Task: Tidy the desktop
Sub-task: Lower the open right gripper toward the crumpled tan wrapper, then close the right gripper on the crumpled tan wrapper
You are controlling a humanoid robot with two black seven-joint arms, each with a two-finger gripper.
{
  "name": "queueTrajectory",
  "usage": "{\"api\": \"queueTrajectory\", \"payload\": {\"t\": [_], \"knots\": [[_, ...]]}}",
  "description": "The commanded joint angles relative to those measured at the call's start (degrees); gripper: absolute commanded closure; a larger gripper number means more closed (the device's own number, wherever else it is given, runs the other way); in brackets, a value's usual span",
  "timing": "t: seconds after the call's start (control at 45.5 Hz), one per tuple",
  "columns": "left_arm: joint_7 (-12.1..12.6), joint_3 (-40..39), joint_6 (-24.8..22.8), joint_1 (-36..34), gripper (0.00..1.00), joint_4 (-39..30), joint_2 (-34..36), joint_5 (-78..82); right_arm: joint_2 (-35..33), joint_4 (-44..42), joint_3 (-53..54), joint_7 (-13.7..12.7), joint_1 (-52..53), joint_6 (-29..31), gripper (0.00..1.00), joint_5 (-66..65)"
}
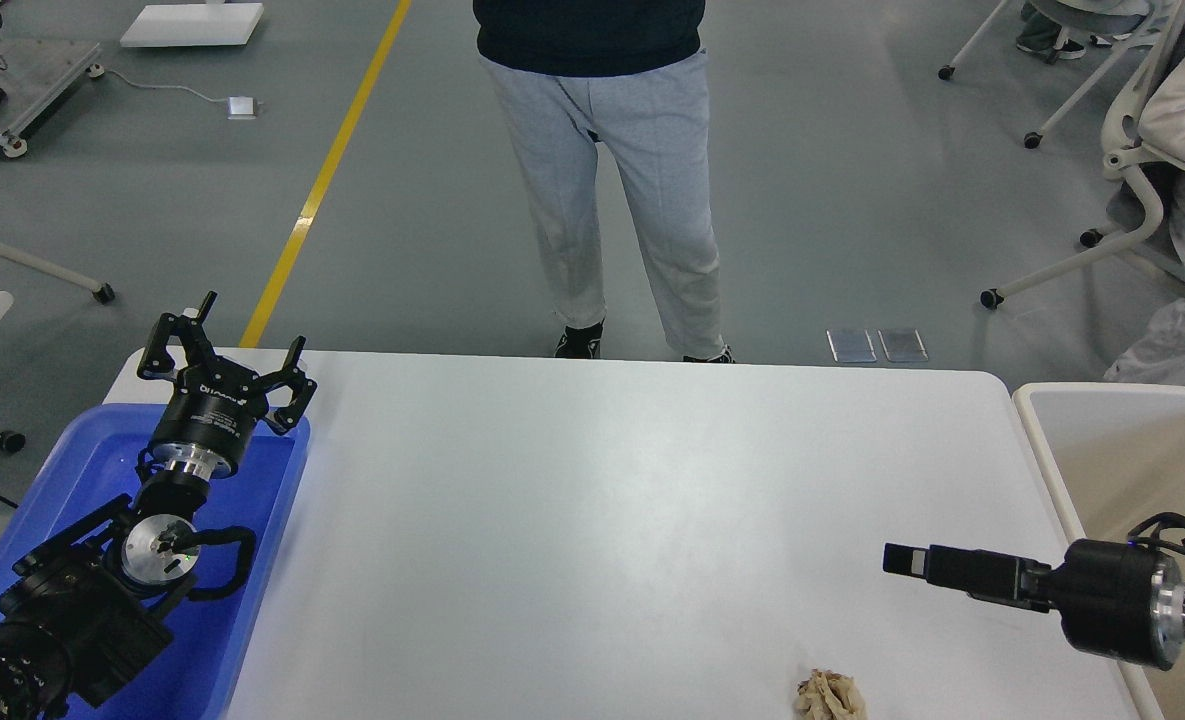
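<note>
Head view: two black arms over a nearly bare white bench, one crumpled scrap near its front edge.

Filling the middle of the view, the white bench (602,500) carries a small crumpled beige wad (830,696) at its near edge, right of centre. At the left, the left pincer (228,348) is raised above the far end of the blue tray (270,520), its fingers spread wide and holding nothing. From the right, the right pincer (904,560) reaches in high over the bench, pointing left, above and to the right of the wad and apart from it; seen side-on and dark, I cannot tell whether its fingers are spread or pressed together. A beige bin (1037,440) stands at the bench's right end. Beyond the far edge stands a person in grey trousers (607,190).
</note>
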Motion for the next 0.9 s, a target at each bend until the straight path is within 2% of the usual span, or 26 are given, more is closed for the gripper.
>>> {"api": "queueTrajectory", "payload": {"t": [0.0, 0.132, 0.242, 0.44, 0.572, 0.792, 0.88], "knots": [[0.04, 0.0, 0.0, 0.0, 0.0, 0.0, 0.01, 0.0, 0.56, 0.48, -4.61, 0.27, 1.08, 1.72, 0.01, -20.0], [0.04, 0.0, 0.0, 0.0, 0.0, 0.0, 0.01, 0.0, 5.3, 0.32, -5.85, 0.27, 1.34, 1.55, 0.01, -26.86], [0.04, 0.0, 0.0, -0.09, 0.0, 0.0, 0.01, 0.0, 6.54, -0.72, -7.86, 0.19, 0.55, 1.11, 0.01, -29.59], [0.04, 0.0, 0.0, 0.0, 0.0, 0.08, 0.01, 0.0, 8.38, -2.48, -15.16, 0.01, -0.15, -7.06, 0.01, -35.3], [0.04, 0.0, 0.0, 0.0, 0.0, 0.0, 0.01, 0.0, 14.0, -7.14, -16.31, 0.27, -0.33, -15.06, 0.01, -37.24], [0.04, 0.0, 0.0, 0.0, 0.0, 0.0, 0.01, 0.0, 15.15, -8.37, -16.48, 0.8, -2.79, -18.57, 0.01, -38.38], [0.04, 0.0, 0.0, 0.0, 0.0, 0.0, 0.01, 0.0, 17.52, -10.57, -16.57, 0.8, -2.79, -20.95, 0.01, -38.65]]}}
